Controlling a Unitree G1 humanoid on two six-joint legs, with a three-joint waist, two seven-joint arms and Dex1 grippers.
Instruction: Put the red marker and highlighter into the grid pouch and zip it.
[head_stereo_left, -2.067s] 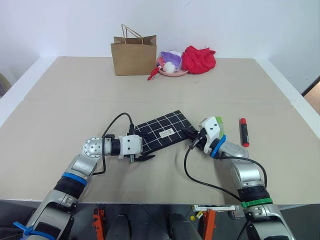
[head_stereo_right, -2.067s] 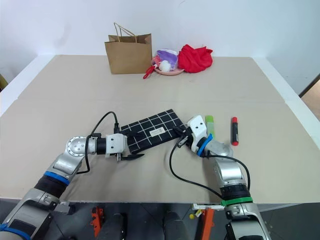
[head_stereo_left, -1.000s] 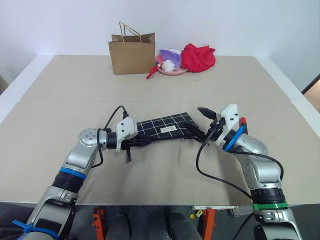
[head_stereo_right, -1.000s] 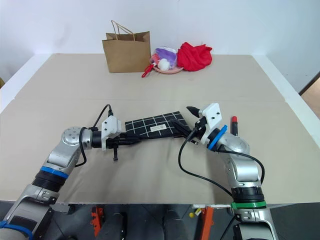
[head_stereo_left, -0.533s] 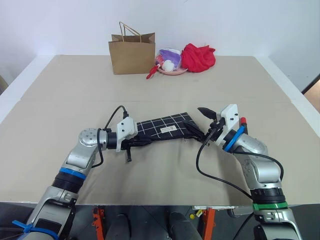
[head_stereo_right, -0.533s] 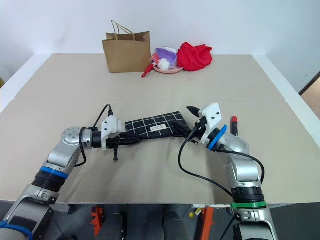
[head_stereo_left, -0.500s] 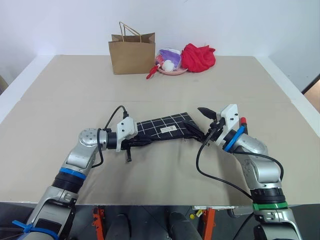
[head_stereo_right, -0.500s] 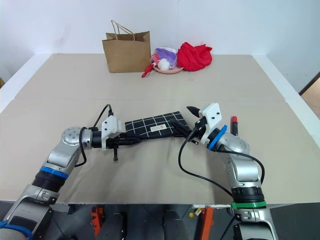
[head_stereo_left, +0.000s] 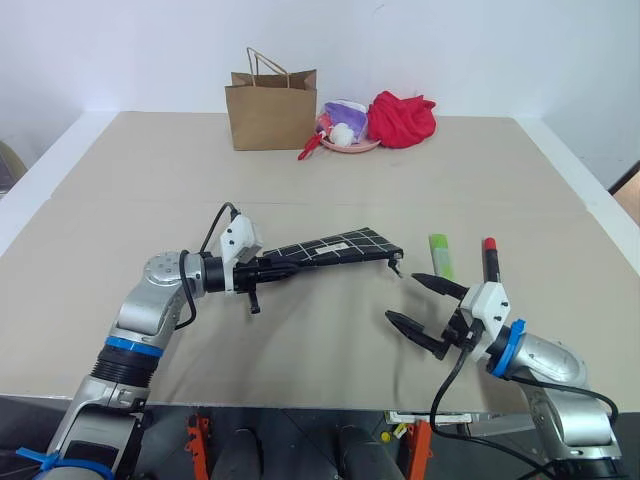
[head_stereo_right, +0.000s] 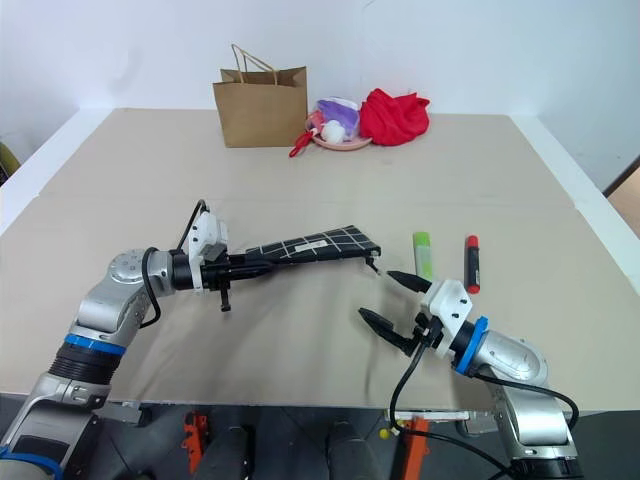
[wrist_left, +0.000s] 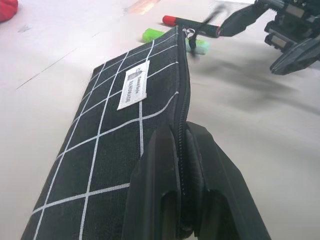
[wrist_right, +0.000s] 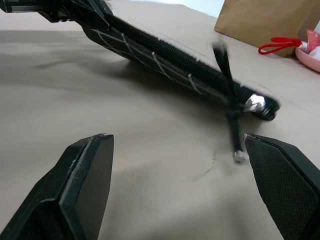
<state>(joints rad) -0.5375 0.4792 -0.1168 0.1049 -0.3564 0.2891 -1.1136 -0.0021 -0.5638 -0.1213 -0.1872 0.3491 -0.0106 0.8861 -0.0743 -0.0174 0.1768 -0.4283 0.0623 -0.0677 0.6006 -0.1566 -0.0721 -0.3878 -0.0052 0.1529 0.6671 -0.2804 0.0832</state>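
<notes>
**Pouch up off the table, pens waiting**

We see the left gripper (head_stereo_left: 262, 272) pressed together on the near end of the flat black fabric pouch with white grid lines (head_stereo_left: 335, 247), pinching it along the zipper edge and holding it off the beige table (head_stereo_left: 320, 180), nearly level. The right gripper (head_stereo_left: 425, 309) hangs with its two fingers spread wide, empty, just short of the pouch's far end, where the small dark zipper pull (head_stereo_left: 397, 264) dangles. The light green flat highlighter (head_stereo_left: 440, 256) and the short red marker with the black end (head_stereo_left: 490, 260) lie side by side on the table, just beyond the right gripper.

To do this well, we judge the left grip should stay firm and steady while the right catches that swinging pull squarely, then draws it along the zipper line.

Whether the zipper is partly open, we cannot tell; the pull is blurred in both wrist views. What the brown paper bag (head_stereo_left: 271, 95) holds is hidden.
</notes>
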